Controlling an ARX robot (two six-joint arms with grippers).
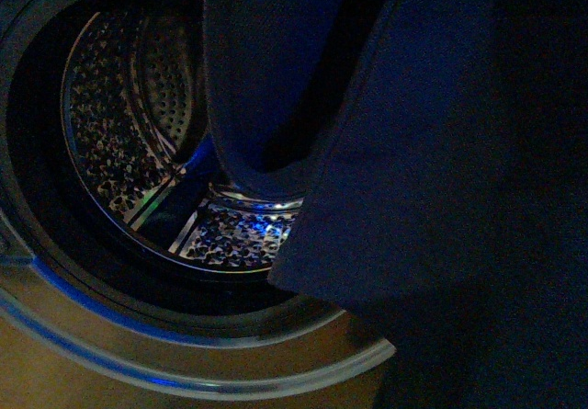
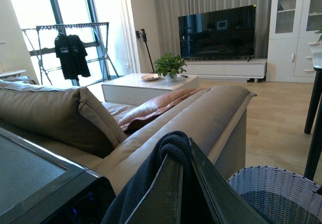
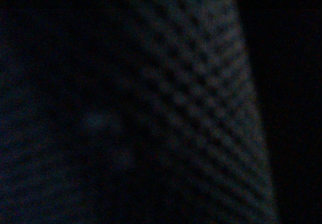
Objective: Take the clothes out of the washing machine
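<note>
Closest to the front camera, the clothes (image 1: 432, 152) hang as one limp navy sheet. They fill the picture from 12 through 3 to 5 o'clock, and a fold dips across the mouth of the washing machine (image 1: 55, 271). The garment is thus lifted out in front of the opening, not lying inside.

In the left wrist view the left gripper (image 2: 185, 151) is clenched on a bunch of this cloth, which drapes over the fingertips and down one side. The right wrist view is dark, and the right gripper shows nowhere, so I cannot tell its state.

Risks, as I judge them:
- The hold looks to be on a single bunched fold, so a limp, sagging load could slide out during a swing.
- The hanging hem at 6 o'clock sits near the door rim (image 1: 230, 381) and might catch there, dragging the cloth from the fingers.
- With the front camera largely blinded by fabric, aiming is poor, and a release could drop the cloth on the floor.

Containers:
- The drum (image 1: 119, 124) at 9 o'clock shows bare perforated steel with no other garment in the visible part. Its right half is hidden.
- The woven basket (image 2: 271, 183) stands near the left gripper beside a sofa (image 2: 201, 118). Little of its inside is visible, but dark cloth shows in it.
</note>
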